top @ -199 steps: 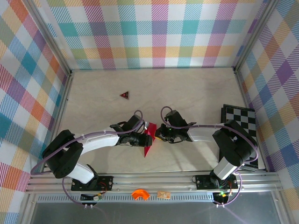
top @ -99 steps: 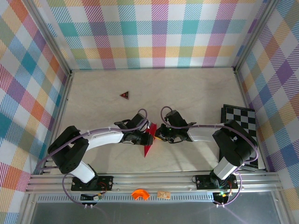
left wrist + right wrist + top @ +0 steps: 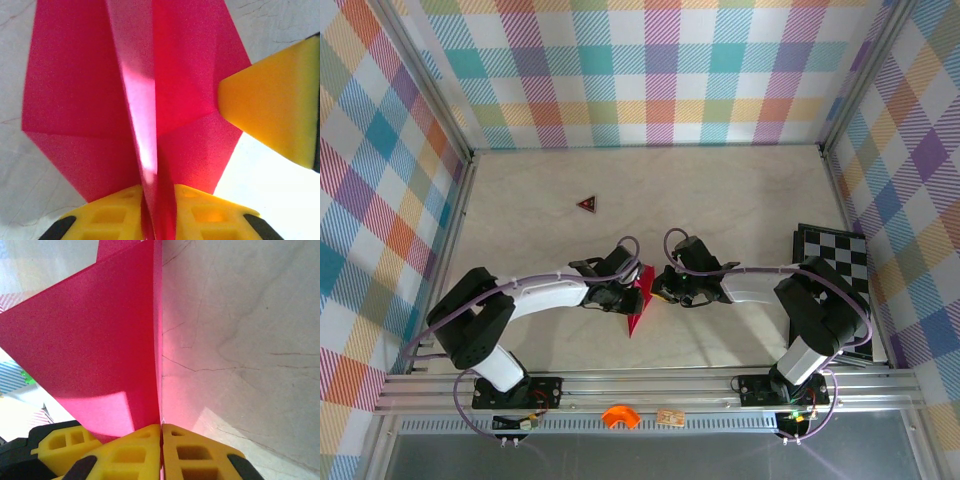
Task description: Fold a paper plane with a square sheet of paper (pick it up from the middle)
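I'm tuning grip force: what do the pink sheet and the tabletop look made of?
The pink sheet: thin matte paper, holding sharp creases, with a slight sheen on the raised ridge. The tabletop: pale stone or marble-look laminate, with thin irregular veins and a dull finish.

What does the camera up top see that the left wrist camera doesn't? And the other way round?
From above: the checkerboard, a tiny dark red triangle and the plaid walls. From the left wrist: up close, a raised crease pinched between the yellow fingers of the left gripper. Both: the pink paper.
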Motion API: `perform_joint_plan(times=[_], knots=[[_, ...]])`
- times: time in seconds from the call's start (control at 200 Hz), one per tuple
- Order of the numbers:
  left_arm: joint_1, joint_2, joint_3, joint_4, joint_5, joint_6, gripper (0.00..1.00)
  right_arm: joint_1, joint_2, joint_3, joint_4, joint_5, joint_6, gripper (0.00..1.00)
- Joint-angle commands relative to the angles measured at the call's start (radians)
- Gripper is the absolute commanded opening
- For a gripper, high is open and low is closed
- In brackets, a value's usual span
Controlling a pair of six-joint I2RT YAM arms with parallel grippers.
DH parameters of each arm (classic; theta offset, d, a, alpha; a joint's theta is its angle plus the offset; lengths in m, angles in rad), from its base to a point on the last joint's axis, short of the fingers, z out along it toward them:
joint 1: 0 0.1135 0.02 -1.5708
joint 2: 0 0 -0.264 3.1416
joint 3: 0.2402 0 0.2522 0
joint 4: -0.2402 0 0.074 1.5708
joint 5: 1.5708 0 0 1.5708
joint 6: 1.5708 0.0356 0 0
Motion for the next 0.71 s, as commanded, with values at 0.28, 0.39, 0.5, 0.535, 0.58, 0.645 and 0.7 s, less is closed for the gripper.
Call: perform_joint_plan(times=[0.28, 0.39, 0.5, 0.535, 0.58, 0.645, 0.7], knots=[[-0.018, 0.034, 0.021, -0.002, -0.016, 0.009, 0.21, -0.005, 0.026, 0.005, 0.019, -0.020, 0.006, 0.11], [-0.021, 0.038, 0.017, 0.000, -0.020, 0.008, 0.20, -0.005, 0.022, 0.003, 0.022, -0.019, 0.005, 0.12], [-0.021, 0.039, 0.016, 0.007, -0.017, 0.005, 0.20, -0.005, 0.017, 0.003, 0.021, -0.017, 0.005, 0.14], [-0.021, 0.040, 0.013, 0.013, -0.012, 0.002, 0.20, -0.006, 0.015, 0.003, 0.019, -0.015, 0.005, 0.15], [-0.022, 0.041, 0.008, 0.021, -0.007, -0.004, 0.21, -0.007, 0.014, 0.003, 0.020, -0.014, 0.003, 0.15], [-0.021, 0.042, 0.002, 0.021, -0.008, -0.012, 0.20, -0.007, 0.010, 0.003, 0.017, -0.016, 0.002, 0.15], [-0.021, 0.041, 0.001, 0.020, -0.016, -0.016, 0.16, -0.006, 0.005, 0.003, 0.012, -0.015, 0.002, 0.17]])
